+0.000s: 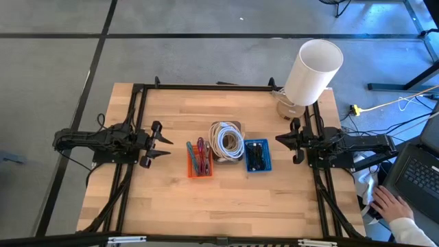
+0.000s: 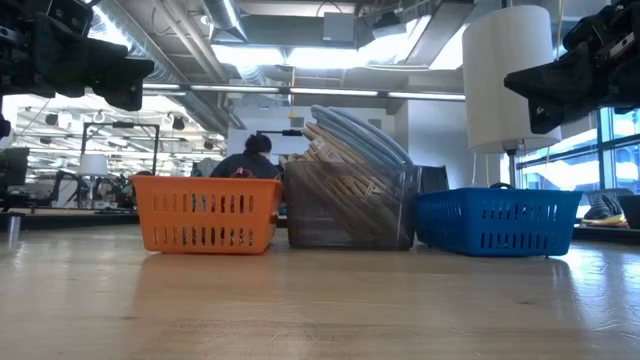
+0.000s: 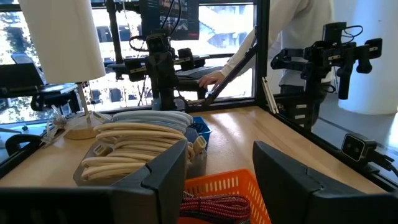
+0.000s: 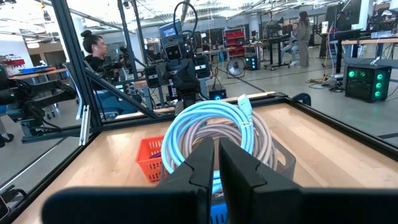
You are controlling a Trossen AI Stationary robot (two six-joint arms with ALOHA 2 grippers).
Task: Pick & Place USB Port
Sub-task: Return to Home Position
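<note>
Expect limp, light coiled cables (image 1: 227,139) in orange slotted bin (image 2: 205,225), dark clear bin (image 2: 350,215) and blue slotted bin (image 2: 497,220) at centre; pinch bunched loops; note left gripper (image 1: 169,146) spread at nine o'clock, right gripper (image 1: 280,139) pressed together at three.

Bright, even light comes from the windows (image 3: 224,37) and ceiling lights (image 2: 250,55), which glare white in the low view. The worktop (image 1: 171,199) carries soft shadows and a faint reflection of the orange bin (image 2: 205,213).
</note>
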